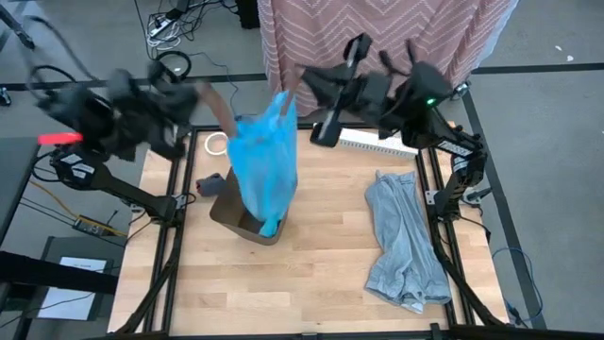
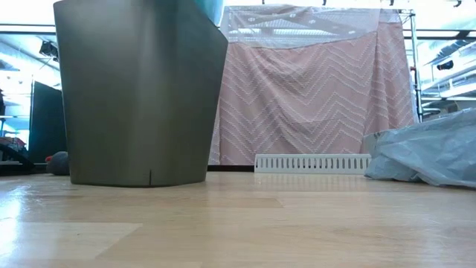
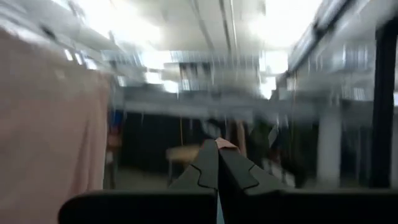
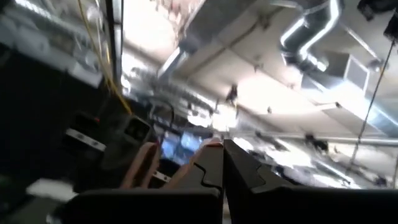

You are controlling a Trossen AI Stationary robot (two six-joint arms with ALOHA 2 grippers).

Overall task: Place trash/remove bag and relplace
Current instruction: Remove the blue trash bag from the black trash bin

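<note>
A blue plastic bag (image 1: pixel 262 161) stands drawn up out of the brown bin (image 1: pixel 229 210) at the table's middle. Its lower end (image 1: pixel 271 225) is still inside the bin. My left gripper (image 1: pixel 229 118) is shut on the bag's left strap. My right gripper (image 1: pixel 294 87) is shut on the bag's right strap. Both wrist views point up into the room and show a bit of strap at the shut fingers (image 3: pixel 217 155) (image 4: pixel 221 155). In the low view the bin (image 2: pixel 141 93) fills the left, with blue bag (image 2: pixel 212 9) at its rim. The trash is out of view. My left gripper has the bag's left strap (image 1: pixel 240 125) pinched between its shut fingers, coming slantwise from the table's left. The bag hangs below the strap. My right gripper pinches the bag's right strap (image 1: pixel 284 102) from the table's right; the plastic rises to a point below it and hangs down into the bin.
A grey-blue crumpled bag (image 1: pixel 404 244) lies on the table's right half. A white tape ring (image 1: pixel 217 144) and a dark lump (image 1: pixel 209 184) sit left of the bin. A white slatted strip (image 1: pixel 373 144) lies at the far edge before a pink curtain (image 1: pixel 377 33).
</note>
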